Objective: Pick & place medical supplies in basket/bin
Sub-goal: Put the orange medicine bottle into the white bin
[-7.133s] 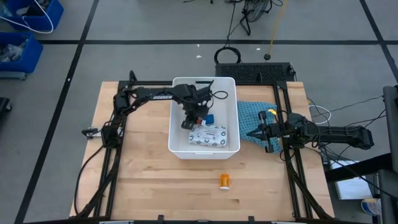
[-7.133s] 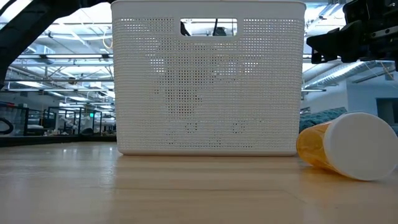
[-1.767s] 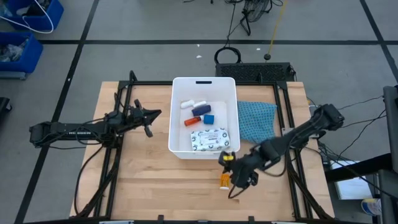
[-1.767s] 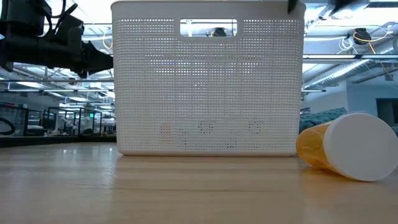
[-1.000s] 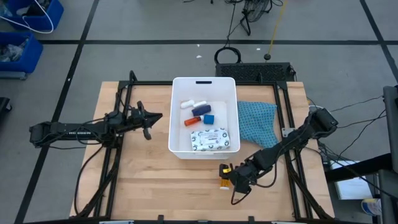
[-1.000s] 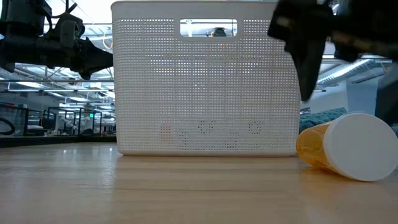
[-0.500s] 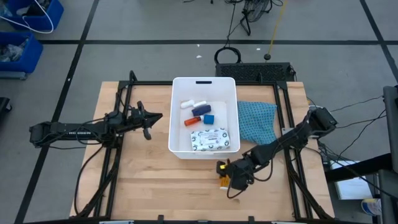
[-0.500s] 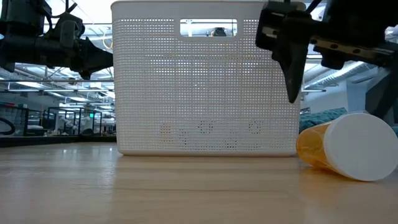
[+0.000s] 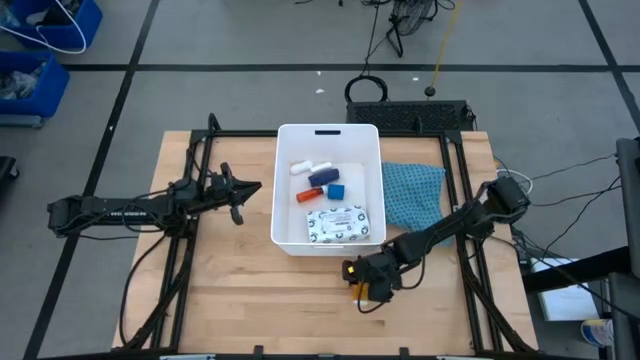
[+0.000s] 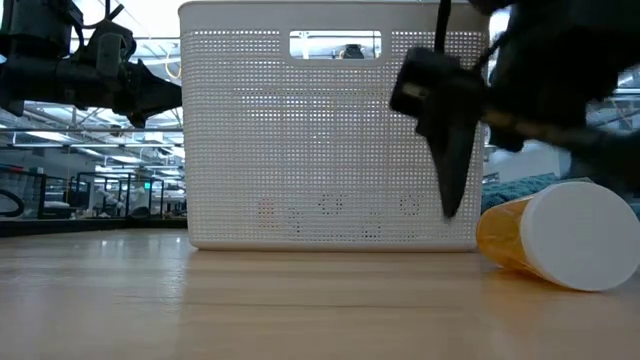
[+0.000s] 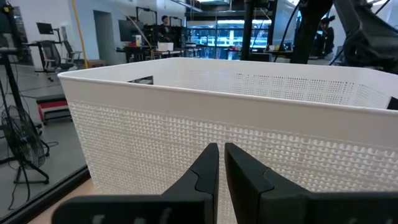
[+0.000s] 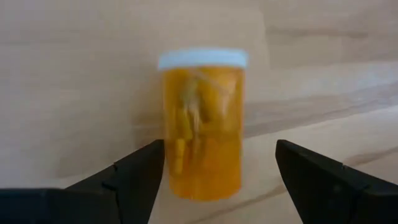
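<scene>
An orange bottle (image 12: 202, 124) with a white cap lies on its side on the table's near part (image 10: 555, 235), just in front of the white basket (image 9: 290, 240). My right gripper (image 12: 217, 149) is open and hangs over the bottle (image 9: 362, 293), one finger on each side, apart from it. In the basket lie a white patterned packet (image 9: 343, 222), a blue cube (image 9: 335, 189), a red bottle (image 9: 308, 196) and white tubes (image 9: 310, 166). Left of the basket my left gripper (image 9: 252, 187) is shut on nothing, held above the table (image 11: 221, 155).
A teal cloth (image 9: 412, 195) lies on the table right of the basket. The basket's perforated wall (image 10: 330, 140) stands just behind the bottle. Bare wood spreads along the near edge (image 9: 250, 300). Blue crates (image 9: 40, 50) sit on the floor at far left.
My right gripper has moved toward the table's left edge and down, coming over the orange bottle, and has opened. The bottle has not moved.
</scene>
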`<state>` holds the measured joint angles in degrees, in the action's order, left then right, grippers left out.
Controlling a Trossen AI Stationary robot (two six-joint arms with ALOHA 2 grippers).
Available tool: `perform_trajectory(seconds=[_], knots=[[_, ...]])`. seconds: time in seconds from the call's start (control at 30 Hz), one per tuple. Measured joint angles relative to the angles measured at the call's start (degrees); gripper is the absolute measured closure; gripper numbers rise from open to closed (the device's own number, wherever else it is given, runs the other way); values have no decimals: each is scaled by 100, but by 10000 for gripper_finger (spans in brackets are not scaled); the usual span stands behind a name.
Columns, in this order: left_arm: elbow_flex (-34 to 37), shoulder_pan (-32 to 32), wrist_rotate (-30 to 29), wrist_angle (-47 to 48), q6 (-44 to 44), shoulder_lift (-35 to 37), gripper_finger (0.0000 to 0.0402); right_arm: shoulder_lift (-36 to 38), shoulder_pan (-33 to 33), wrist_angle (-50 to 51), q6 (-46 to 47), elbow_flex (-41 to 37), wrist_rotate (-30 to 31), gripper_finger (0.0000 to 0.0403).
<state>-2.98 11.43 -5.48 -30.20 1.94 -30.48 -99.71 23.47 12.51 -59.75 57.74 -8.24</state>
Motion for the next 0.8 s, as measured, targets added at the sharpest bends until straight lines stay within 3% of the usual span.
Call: perform_trajectory(seconds=[0.1,0.4,0.8], knots=[[0,0,-4,-4,-47,0,369,-269,62,-159,-232,9,374,101],[0,0,-8,-7,-156,0,369,-446,68,-166,-56,19,132,127],[0,-1,-9,-2,-155,0,369,-379,96,-227,554,6,-18,240]])
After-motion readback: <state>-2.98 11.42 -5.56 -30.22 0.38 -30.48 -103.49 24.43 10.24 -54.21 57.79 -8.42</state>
